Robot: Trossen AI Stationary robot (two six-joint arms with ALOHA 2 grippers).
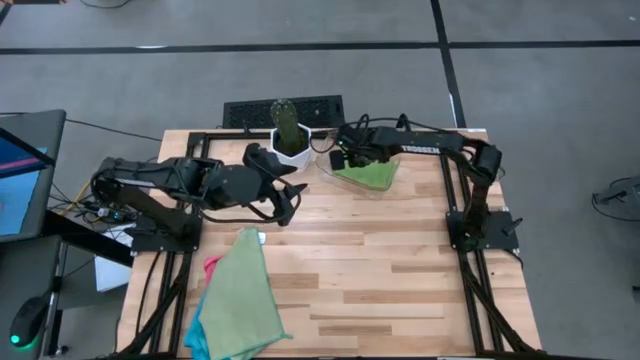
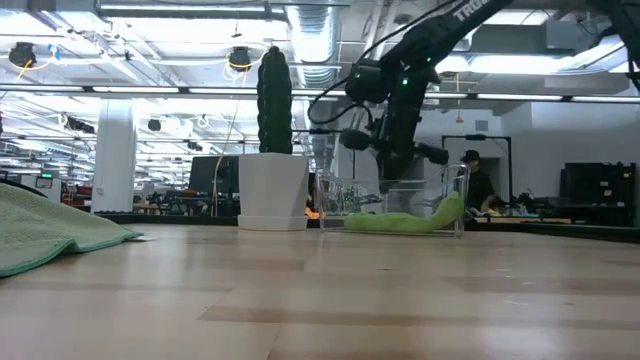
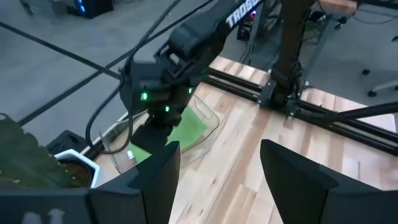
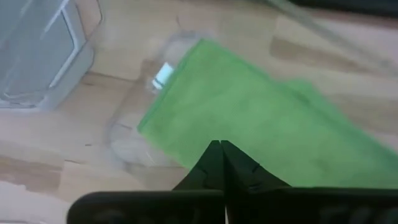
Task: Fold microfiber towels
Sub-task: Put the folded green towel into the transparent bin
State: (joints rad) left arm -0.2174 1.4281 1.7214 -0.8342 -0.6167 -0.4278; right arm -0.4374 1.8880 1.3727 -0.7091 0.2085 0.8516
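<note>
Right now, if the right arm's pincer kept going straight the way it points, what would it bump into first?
Most likely the light green towel lying in the clear plastic tray. The shut right pincer points right at it; depth is unclear, so it may already touch.

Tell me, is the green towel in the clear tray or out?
In. The green towel lies inside the clear tray, one corner over its rim.
</note>
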